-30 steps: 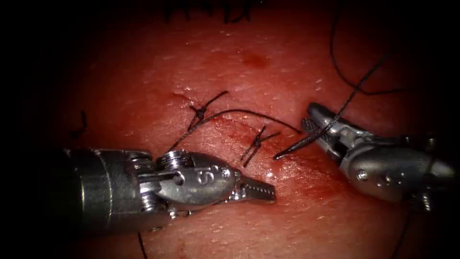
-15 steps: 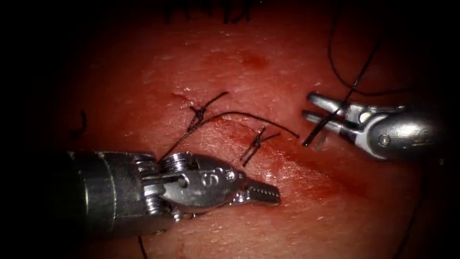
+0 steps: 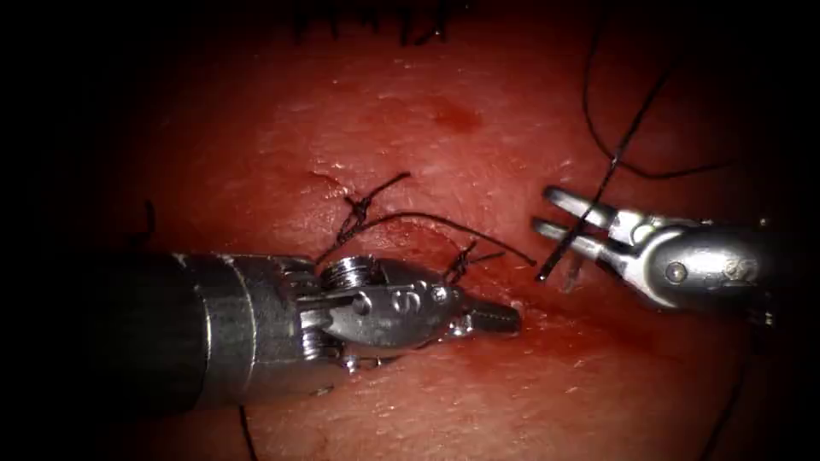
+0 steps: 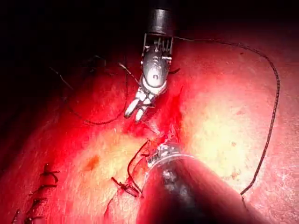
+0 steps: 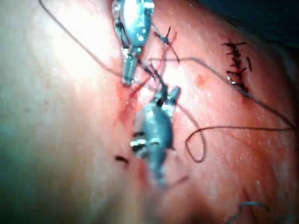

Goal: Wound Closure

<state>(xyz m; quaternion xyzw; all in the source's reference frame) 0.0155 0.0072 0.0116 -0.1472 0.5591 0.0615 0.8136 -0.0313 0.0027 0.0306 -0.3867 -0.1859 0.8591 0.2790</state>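
Two knotted stitches (image 3: 363, 209) already sit on the cut (image 3: 427, 235), centre frame. My right pincer (image 3: 547, 213) is open, no needle in it, the thread across its jaws; left pincer (image 3: 504, 318) clenched, empty.

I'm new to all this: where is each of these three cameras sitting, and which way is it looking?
Endoscope view: above and in front of the tissue, looking down at the cut; left gripper holds nothing, right gripper is open and holds no needle, the thread across its jaws.
Left wrist view: rides the left arm, looking along its shaft toward the right gripper.
Right wrist view: rides the right arm, looking along its own tool toward the left gripper.
All share the knotted stitches.
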